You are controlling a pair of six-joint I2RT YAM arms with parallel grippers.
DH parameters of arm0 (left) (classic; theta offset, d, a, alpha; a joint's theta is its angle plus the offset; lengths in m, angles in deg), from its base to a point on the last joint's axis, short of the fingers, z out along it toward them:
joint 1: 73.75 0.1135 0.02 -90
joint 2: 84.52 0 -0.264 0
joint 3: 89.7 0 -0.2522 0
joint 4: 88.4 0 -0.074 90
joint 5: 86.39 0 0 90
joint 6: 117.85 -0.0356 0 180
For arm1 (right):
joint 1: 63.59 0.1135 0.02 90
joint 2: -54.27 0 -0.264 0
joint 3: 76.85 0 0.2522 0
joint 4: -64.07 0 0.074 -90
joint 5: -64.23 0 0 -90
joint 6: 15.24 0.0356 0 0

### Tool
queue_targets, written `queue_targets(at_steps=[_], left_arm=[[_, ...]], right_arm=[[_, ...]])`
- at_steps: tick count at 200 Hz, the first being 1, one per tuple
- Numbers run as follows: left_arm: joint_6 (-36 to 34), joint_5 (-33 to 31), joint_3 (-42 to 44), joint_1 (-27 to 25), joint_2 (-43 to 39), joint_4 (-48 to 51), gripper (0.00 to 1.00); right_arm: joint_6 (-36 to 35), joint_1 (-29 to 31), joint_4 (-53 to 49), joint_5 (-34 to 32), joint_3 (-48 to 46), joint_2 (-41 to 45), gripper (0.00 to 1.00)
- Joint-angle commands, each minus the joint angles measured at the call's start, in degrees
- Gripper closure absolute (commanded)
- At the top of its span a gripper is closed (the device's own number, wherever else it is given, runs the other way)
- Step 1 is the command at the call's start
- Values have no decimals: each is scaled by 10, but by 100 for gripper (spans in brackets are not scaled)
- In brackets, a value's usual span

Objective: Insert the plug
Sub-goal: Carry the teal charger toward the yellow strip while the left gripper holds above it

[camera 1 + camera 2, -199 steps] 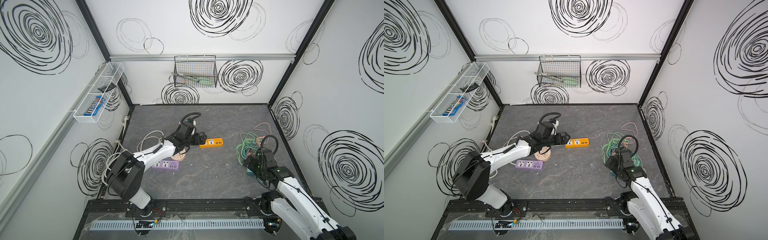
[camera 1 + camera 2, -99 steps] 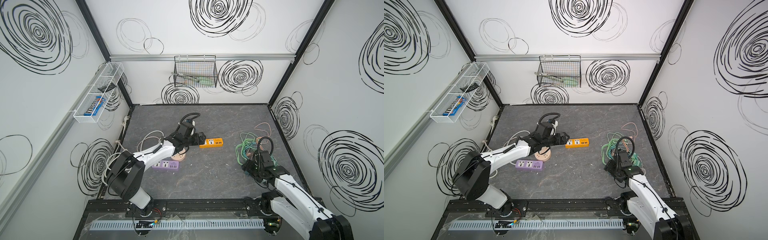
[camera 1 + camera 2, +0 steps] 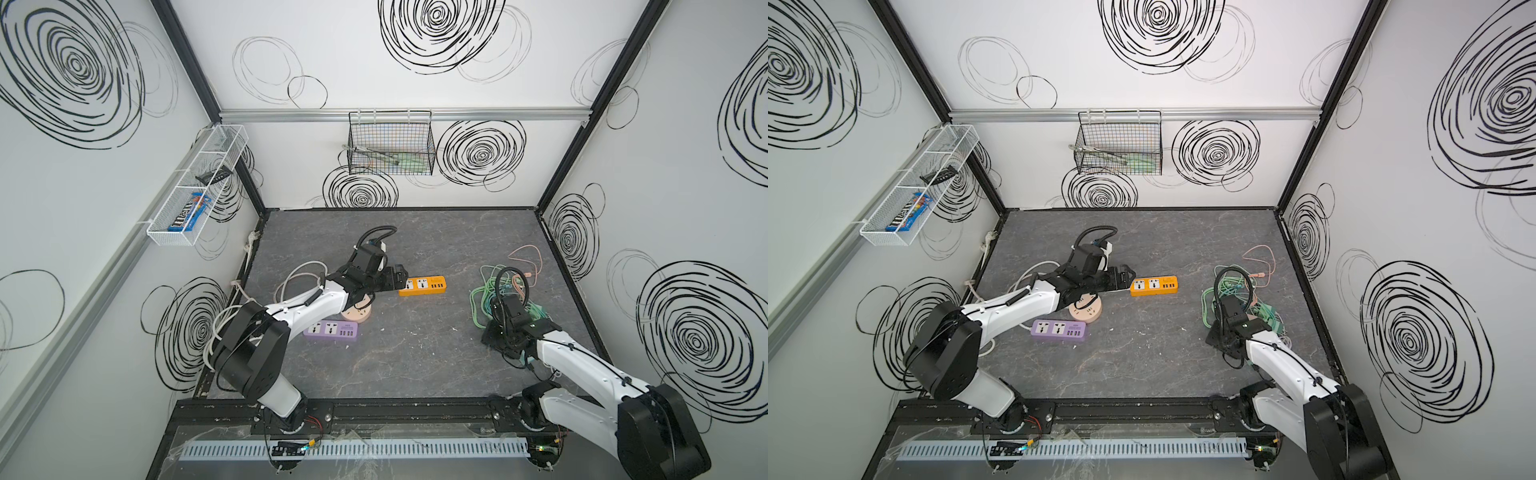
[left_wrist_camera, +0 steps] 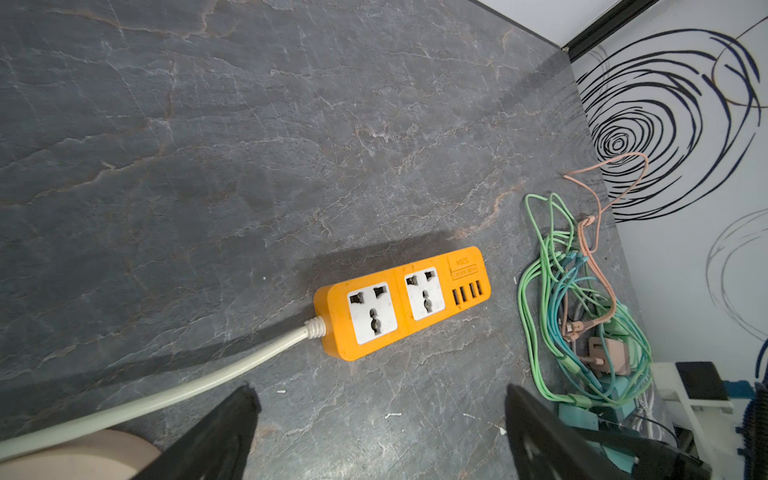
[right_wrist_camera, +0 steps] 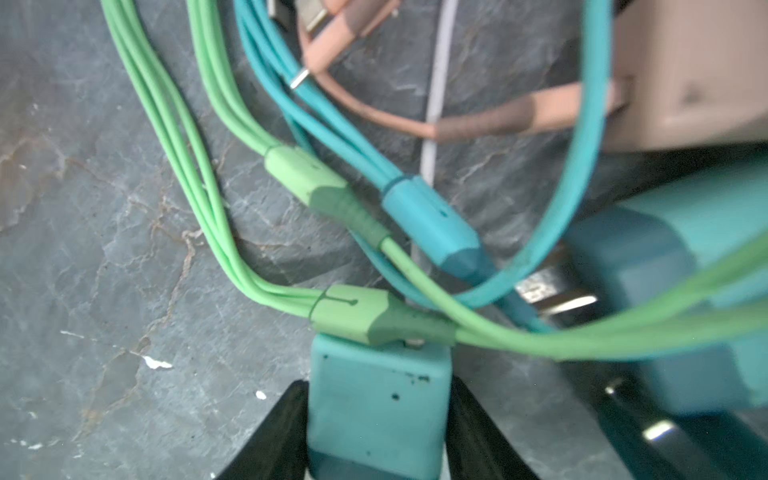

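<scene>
The plug (image 5: 374, 386) is a teal cube-shaped adapter lying at the near end of a tangle of green and teal cables (image 5: 291, 178). My right gripper (image 5: 377, 415) has a black finger pressed flat on each side of it. In both top views that gripper (image 3: 498, 336) (image 3: 1220, 337) points down at the tangle's front edge and hides the plug. The orange power strip (image 3: 422, 285) (image 3: 1153, 286) (image 4: 401, 303) lies mid-table, sockets up. My left gripper (image 4: 380, 395) (image 3: 400, 276) stands open just short of its cord end, with only bare table between the fingers.
A purple power strip (image 3: 330, 331) (image 3: 1059, 329) and a round peach socket (image 3: 358, 313) lie under the left arm. A larger teal adapter (image 5: 665, 291) and a pink adapter (image 4: 604, 353) sit in the tangle. A wire basket (image 3: 390, 145) hangs on the back wall.
My right gripper has come down at the tangle's front edge, and its jaws have narrowed from wide open onto the teal plug. The left arm has drawn back slightly from the orange strip.
</scene>
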Motion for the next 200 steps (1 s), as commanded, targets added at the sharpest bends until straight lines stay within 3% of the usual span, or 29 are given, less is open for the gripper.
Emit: queue_targets(at_steps=[1,20,55,86,101,158,200], left_arm=[[-8,10,7,5,-2,-18,4],[-12,41,4,8,2,-28,4],[-26,81,-10,3,10,-41,4],[-20,221,-4,0,9,-120,4],[-17,253,-3,-5,4,-141,4],[-72,292,-35,-2,-10,-59,3],[-126,337,-65,11,-31,2,2]], right_arm=[[6,34,-29,-37,12,-5,55],[-1,56,-15,-44,19,14,65],[-53,77,60,-9,11,60,69],[-101,78,157,19,4,95,76],[-137,82,220,21,3,112,77],[-315,90,379,83,23,111,78],[-415,103,401,103,62,75,82]])
